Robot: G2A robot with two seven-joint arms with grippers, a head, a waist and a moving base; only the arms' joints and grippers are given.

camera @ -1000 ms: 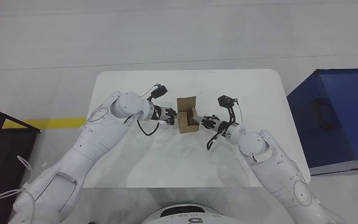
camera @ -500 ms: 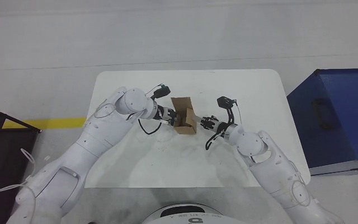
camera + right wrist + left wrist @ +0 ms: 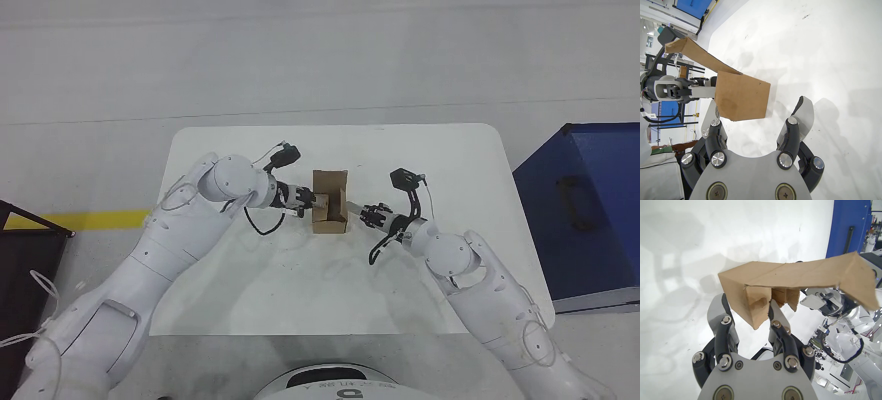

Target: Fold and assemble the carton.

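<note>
A small brown carton (image 3: 328,190) sits at the middle of the white table (image 3: 440,160), its lid flap standing open. My left gripper (image 3: 306,204) is at the carton's left side. In the left wrist view the left gripper (image 3: 747,298) is half open at the carton (image 3: 783,275), one finger outside the end wall and one inside. My right gripper (image 3: 362,213) is just to the carton's right. Seen from the right wrist, the right gripper (image 3: 757,100) is open, one finger beside a lower corner of the carton (image 3: 742,98) and the other clear of it.
A dark blue bin (image 3: 590,215) stands off the table's right edge. A black frame (image 3: 20,260) stands on the floor at the left. Bare tabletop lies in front of and behind the carton.
Half a second ago the carton was twisted at an angle in the left gripper. It now sits square again, slightly farther back. The right gripper stays close by its side.
</note>
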